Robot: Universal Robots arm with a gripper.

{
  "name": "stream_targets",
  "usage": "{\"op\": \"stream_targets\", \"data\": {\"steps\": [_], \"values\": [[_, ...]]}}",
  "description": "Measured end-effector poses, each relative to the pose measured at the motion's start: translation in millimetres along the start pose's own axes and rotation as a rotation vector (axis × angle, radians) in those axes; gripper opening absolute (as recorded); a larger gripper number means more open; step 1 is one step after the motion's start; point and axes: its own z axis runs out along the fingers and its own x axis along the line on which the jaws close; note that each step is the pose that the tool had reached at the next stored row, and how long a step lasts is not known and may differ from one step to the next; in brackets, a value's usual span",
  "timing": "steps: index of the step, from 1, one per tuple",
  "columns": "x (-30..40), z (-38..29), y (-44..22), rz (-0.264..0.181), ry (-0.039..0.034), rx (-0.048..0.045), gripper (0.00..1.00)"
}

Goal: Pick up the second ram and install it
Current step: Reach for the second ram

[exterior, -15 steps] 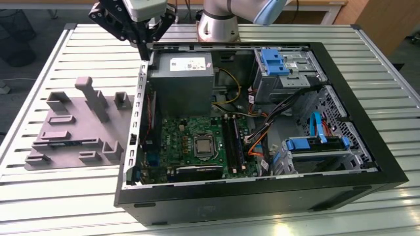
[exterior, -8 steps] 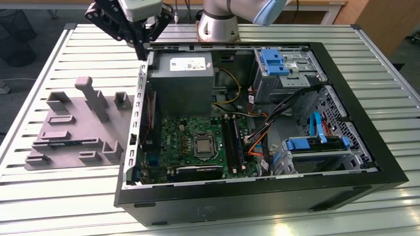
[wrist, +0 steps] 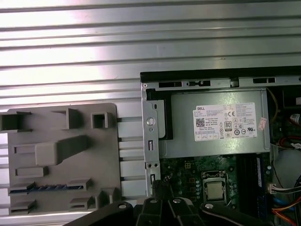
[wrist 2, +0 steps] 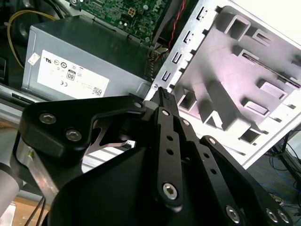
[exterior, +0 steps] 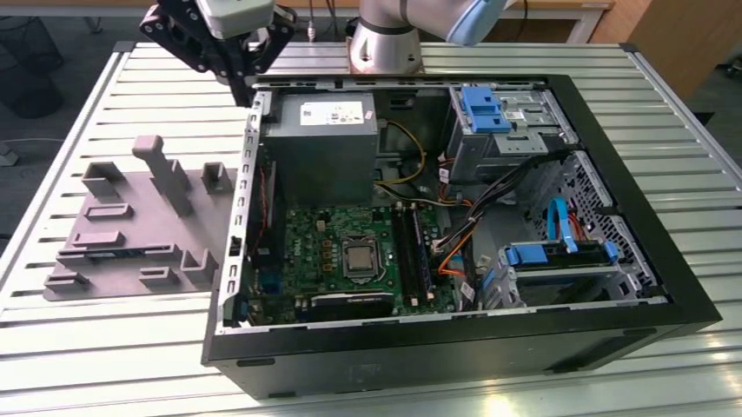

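The second ram is a thin dark blue stick standing on edge in a slot of the grey fixture, on the table beside the open computer case. In the exterior view this ram lies near the fixture's front, well away from my gripper. The gripper hangs above the case's far wall on the exterior view's left, by the power supply. Its fingers point down, pressed together and holding nothing, in both wrist views.
The black case lies open with the green motherboard, its long black slots and blue drive brackets. Cables cross the middle. A tall grey post rises from the fixture. Slatted metal table all around.
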Motion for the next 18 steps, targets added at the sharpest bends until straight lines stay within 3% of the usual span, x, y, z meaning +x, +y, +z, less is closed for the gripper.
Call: {"op": "stream_targets", "data": {"steps": [18], "values": [[15.7,-0.3,-3.1,0.000,0.0000,-0.0001,0.11]]}}
